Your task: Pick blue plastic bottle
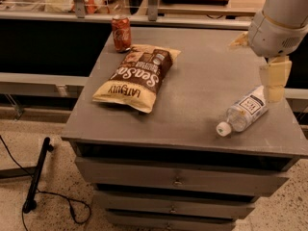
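bottle [244, 111]: clear blue ribbed plastic, white screw cap [223, 128] on, white label [253, 105] with dark print around the body. Lying on its side on the grey table [202, 81], right side, near the front edge and close to the right edge. Axis runs diagonal: cap end points front-left toward the table's front edge, base end points back-right. Looks intact, not crushed; contents not readable. gripper [275, 94] hangs at the base end, overlapping it in view; can't tell whether it touches the bottle
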Robot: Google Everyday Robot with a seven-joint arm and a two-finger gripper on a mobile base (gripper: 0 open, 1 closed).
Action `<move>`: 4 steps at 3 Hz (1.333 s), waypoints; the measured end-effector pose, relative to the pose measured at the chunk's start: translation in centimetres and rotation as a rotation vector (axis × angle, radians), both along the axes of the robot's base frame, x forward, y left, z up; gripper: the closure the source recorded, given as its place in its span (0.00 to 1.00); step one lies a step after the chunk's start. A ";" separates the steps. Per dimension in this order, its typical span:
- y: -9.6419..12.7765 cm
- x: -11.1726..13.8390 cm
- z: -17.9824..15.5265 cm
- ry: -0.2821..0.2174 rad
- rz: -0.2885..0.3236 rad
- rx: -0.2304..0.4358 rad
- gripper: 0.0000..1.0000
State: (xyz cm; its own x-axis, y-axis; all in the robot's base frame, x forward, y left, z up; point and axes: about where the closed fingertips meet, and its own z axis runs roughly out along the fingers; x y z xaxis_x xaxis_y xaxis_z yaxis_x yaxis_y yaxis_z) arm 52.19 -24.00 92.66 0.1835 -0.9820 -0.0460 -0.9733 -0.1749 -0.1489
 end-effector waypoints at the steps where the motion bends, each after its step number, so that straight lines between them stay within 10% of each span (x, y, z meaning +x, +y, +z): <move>1: -1.2 1.1 -1.9 0.007 0.072 -0.024 0.00; 4: -4.3 0.6 -6.4 0.102 0.338 -0.017 0.00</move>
State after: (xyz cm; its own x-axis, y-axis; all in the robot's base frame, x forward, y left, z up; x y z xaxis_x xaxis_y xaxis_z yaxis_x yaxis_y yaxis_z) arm 52.79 -28.35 86.23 0.4934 -0.8674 -0.0650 -0.8698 -0.4911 -0.0483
